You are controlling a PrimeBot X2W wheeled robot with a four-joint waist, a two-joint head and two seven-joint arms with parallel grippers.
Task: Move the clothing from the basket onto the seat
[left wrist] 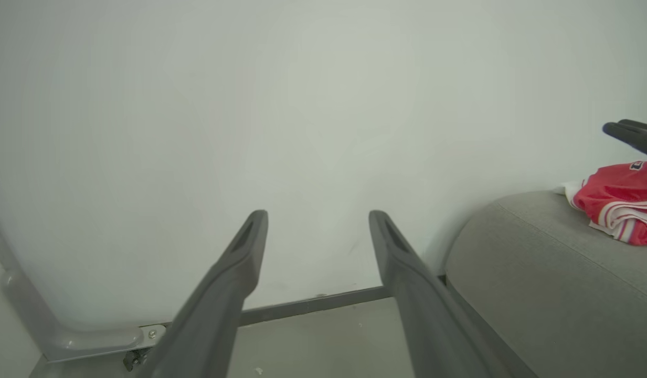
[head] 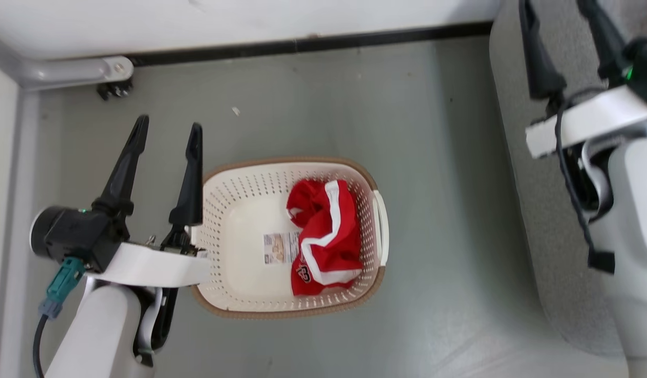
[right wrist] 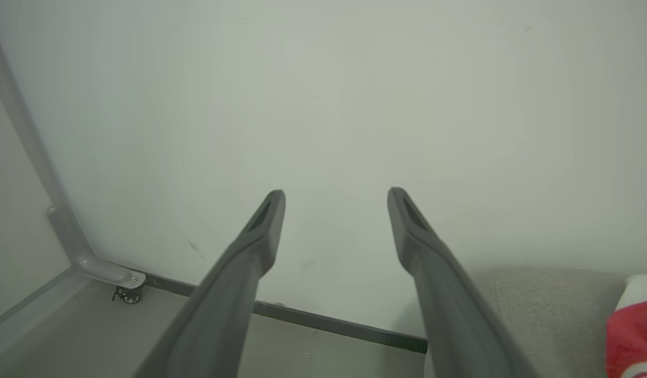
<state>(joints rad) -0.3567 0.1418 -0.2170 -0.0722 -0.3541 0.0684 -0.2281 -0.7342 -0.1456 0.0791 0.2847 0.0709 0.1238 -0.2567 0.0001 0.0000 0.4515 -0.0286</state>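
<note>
Left claw (head: 168, 124) hangs wide and empty over the floor (head: 433, 157), its right finger just beside the basket (head: 292, 160) wall. Right claw (right wrist: 336, 195) is likewise spread wide with nothing between its fingers, poised above the seat (head: 517, 157). One garment (left wrist: 622, 202) lies on the seat to the right of the right claw's tips, so I judge the task about half done; the step in hand is reaching for what is left. That is a second garment (head: 326, 236), down in the basket's right half, to the right of the left claw and well to the left of the right claw, beside a label (head: 281, 248). It looks like shiny red cloth, crumpled into a loose heap, with broad white stripes and a bit of white-edged lettering near its lower end. Next, a claw should drop inside the rim, fingers open, and pinch a raised fold. Soft cloth will likely sag and trail, so it should be lifted high to clear the wall.
</note>
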